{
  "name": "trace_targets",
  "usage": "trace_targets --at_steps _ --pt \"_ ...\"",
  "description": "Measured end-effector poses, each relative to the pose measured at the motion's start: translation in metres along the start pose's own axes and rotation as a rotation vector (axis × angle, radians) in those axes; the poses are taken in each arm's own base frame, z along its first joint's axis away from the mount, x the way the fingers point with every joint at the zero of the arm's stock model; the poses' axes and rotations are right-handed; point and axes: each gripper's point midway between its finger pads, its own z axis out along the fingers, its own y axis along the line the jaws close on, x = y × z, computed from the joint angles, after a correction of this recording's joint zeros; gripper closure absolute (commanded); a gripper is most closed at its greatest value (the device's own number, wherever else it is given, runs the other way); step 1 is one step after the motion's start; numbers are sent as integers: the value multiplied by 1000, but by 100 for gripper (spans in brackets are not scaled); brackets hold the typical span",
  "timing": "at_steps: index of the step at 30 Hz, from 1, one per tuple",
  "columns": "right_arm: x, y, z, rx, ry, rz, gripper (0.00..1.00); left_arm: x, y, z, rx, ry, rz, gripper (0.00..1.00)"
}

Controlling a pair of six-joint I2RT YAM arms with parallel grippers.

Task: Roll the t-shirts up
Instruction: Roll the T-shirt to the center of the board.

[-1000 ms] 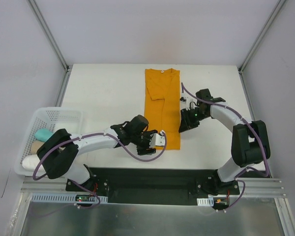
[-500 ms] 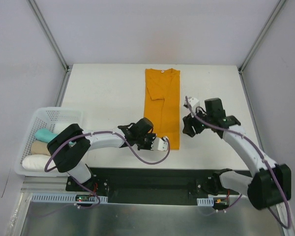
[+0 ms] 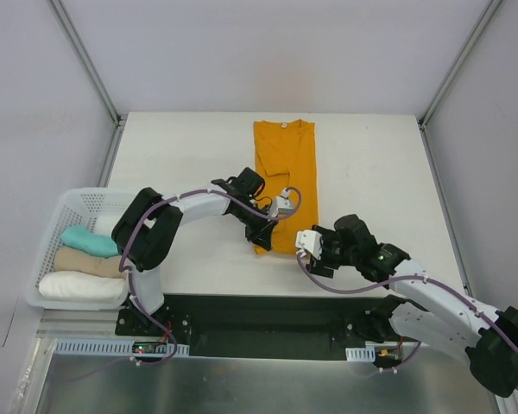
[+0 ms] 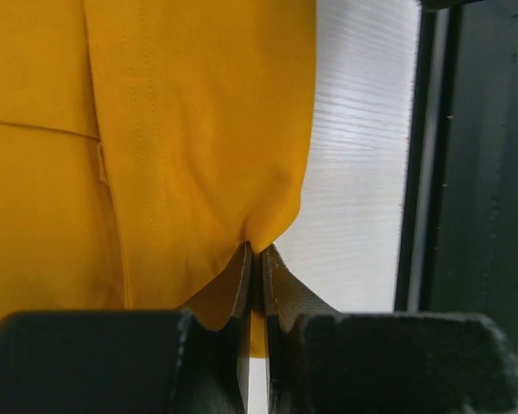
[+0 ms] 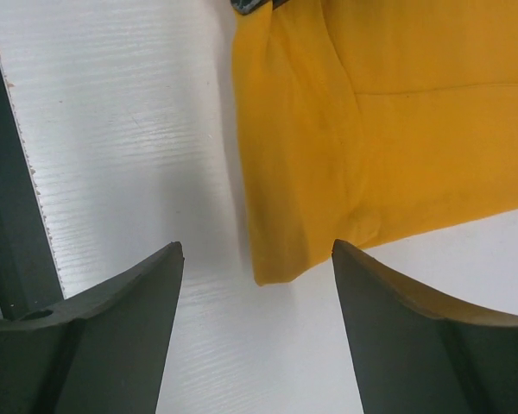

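Note:
The mustard-orange t-shirt (image 3: 285, 164) lies folded into a long strip on the white table, neck at the far end. My left gripper (image 3: 264, 231) is shut on its near hem, and the left wrist view shows the fabric (image 4: 198, 129) pinched between the closed jaws of the gripper (image 4: 259, 259). My right gripper (image 3: 302, 250) stands open low over the table at the shirt's near right corner. In the right wrist view that corner of the t-shirt (image 5: 397, 129) shows between the open fingertips of the gripper (image 5: 257, 250).
A white basket (image 3: 69, 203) at the left table edge holds a teal roll (image 3: 86, 240), a tan roll (image 3: 86, 261) and a white roll (image 3: 73, 286). A black mounting plate (image 3: 268, 315) runs along the near edge.
My left gripper closed on the shirt's near hem and drew it toward the far side. My right gripper left the shirt's right edge, swung to the near right corner and opened.

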Motion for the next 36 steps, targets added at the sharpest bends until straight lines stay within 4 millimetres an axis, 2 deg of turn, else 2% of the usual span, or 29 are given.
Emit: trace_targets --at_steps 7,14,17,19,20,21,23,24,27,29,32,36 --pt "4 0 17 -17 21 -70 26 2 -14 0 104 -23 -102 100" --pt "11 1 36 -48 54 -122 26 -6 -10 -4 159 -70 -161 100" --pt "17 -2 46 -46 78 -137 31 -6 -7 -7 174 -84 -198 99" --pt "24 -4 52 -43 107 -143 46 -7 -5 -12 181 -100 -213 86" --pt "27 -5 55 -42 121 -148 55 -7 -4 -13 181 -104 -217 77" --pt "28 -6 58 -38 126 -153 73 -8 -3 -15 179 -109 -221 65" --pt "29 -11 61 -25 134 -167 83 -7 0 -17 171 -110 -228 57" --pt "30 -11 62 -25 140 -166 87 -6 2 -18 164 -110 -226 47" --pt "31 -14 64 -25 151 -159 88 4 3 -23 101 -104 -189 43" --pt "30 -17 64 -29 157 -146 88 15 -4 -31 35 -101 -154 35" --pt "28 -23 64 -41 168 -111 89 25 -20 -48 -91 -125 -53 33" --pt "30 -27 66 -78 192 -42 90 18 -27 -52 -268 -160 193 30"
